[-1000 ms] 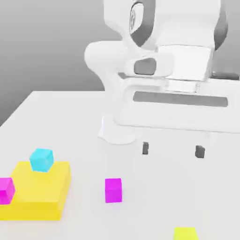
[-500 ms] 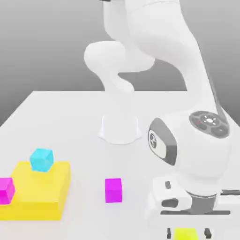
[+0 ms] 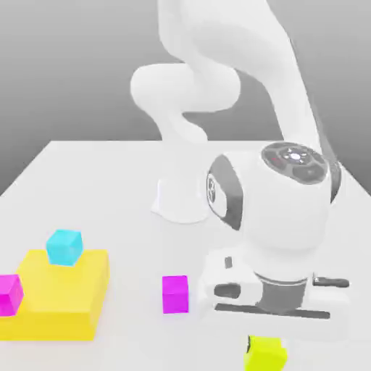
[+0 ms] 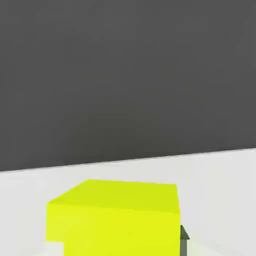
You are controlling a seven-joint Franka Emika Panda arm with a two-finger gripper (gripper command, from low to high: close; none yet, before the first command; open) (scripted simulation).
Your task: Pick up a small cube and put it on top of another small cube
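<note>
Two magenta cubes are in view: one [image 3: 174, 294] stands alone near the middle of the white table, the other [image 3: 9, 294] rests on top of the big yellow block [image 3: 61, 297] at the exterior view's left. A cyan cube [image 3: 64, 246] rests on top of that block. The claw [image 3: 267, 346] is low at the front, to the exterior view's right of the lone magenta cube, closed on the small cube [image 3: 265, 354], which is tilted and sits between the fingers. In the hand view the small cube [image 4: 117, 220] looms close, with one dark fingertip [image 4: 184, 239] pressed against its side. The white arm [image 3: 275, 210] bends down over it from its base [image 3: 185, 199] at the back.
</note>
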